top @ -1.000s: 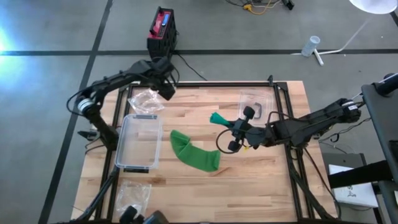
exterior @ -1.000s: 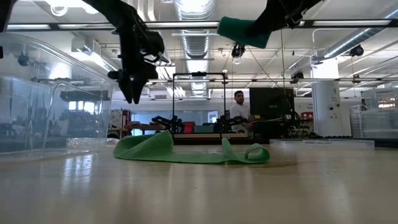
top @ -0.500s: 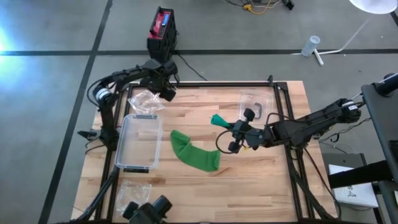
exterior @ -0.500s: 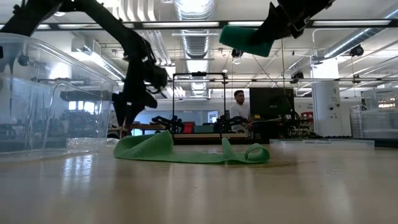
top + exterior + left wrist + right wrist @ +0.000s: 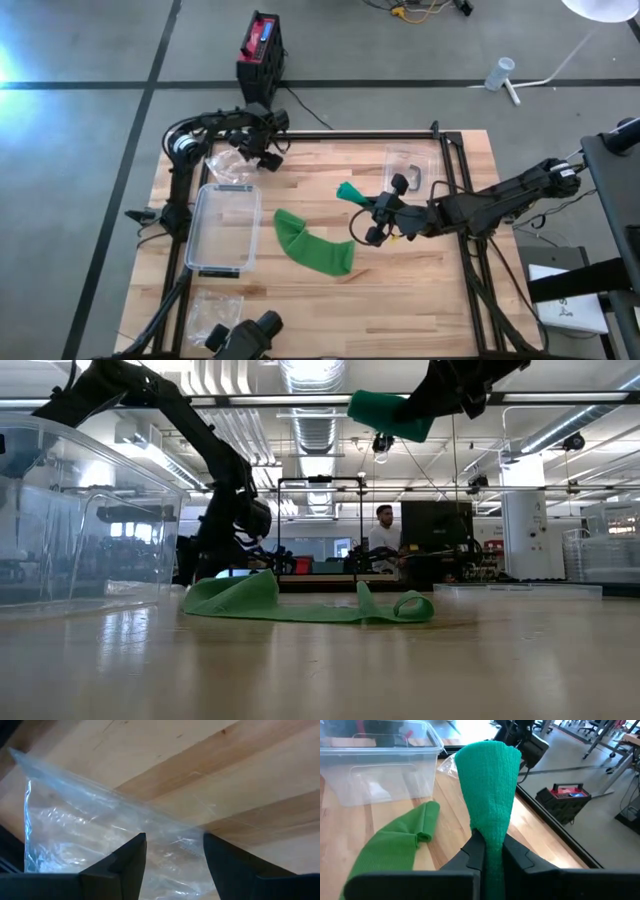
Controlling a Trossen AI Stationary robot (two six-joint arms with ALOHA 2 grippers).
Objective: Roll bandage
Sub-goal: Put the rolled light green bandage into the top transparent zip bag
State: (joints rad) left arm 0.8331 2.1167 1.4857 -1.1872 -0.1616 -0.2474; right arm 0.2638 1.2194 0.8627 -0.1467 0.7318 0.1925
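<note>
Bandage (image 5: 312, 246) lies diagonally, separate teal roll held by right tool (image 5: 358, 203).

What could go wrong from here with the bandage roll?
1. The right gripper pinches a separate teal roll. The green bandage lies loose and folded on the table, so it may roll up crooked.
2. The left gripper stands open just above the clear plastic bag at the table's far left corner. It could snag or drag the bag.
3. The clear bin sits right beside the bandage, so dragged fabric may catch on it.
</note>
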